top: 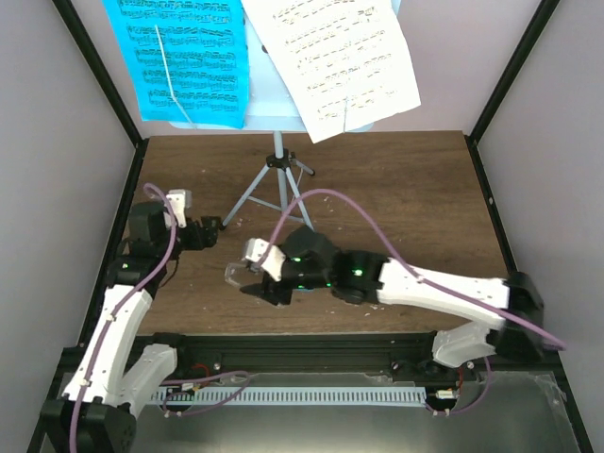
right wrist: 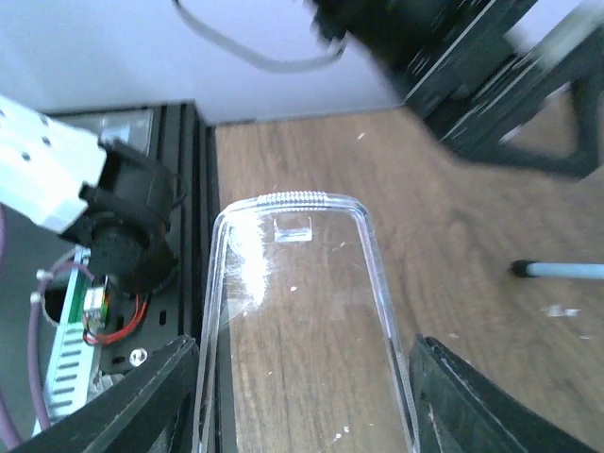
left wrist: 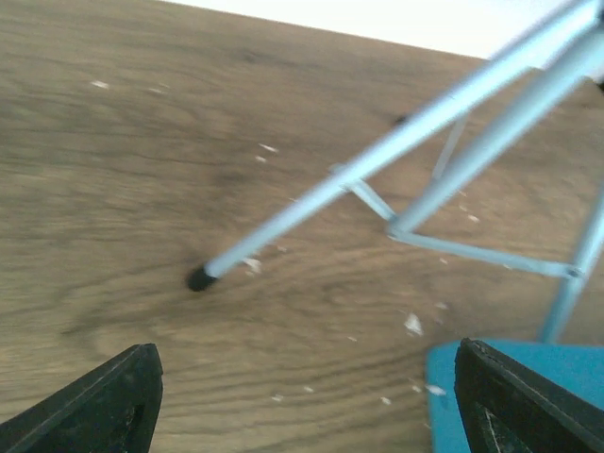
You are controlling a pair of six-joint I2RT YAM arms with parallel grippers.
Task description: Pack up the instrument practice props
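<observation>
The bench (top: 396, 189) is the biggest thing I see: dark wood grain, boxed in by pale walls. At its far middle the music stand (top: 277, 162) is upright on its thin tripod. It carries the cyan sheet (top: 184, 57) on the left and the white sheet (top: 335, 57) on the right, so nothing there is packed yet. Both sheets hang over the desk edges, held by wire clips as far as I can tell. They show printed staves, but I can read no title, brand or label anywhere.

My right hand (top: 247, 274) is held well above the near middle of the bench. It is closed at medium width on the clear cover (right wrist: 297, 311), whose long edges meet both fingers. I judge it is gripped by its sides so the ribbed top stays free.

My left hand (left wrist: 307, 406) is spread wide with only bare wood between the fingers. It hovers just short of the black rubber foot (left wrist: 199, 278) of the nearest tripod leg. A teal slab (left wrist: 442, 406) lies beside its right finger, probably the metronome body.
</observation>
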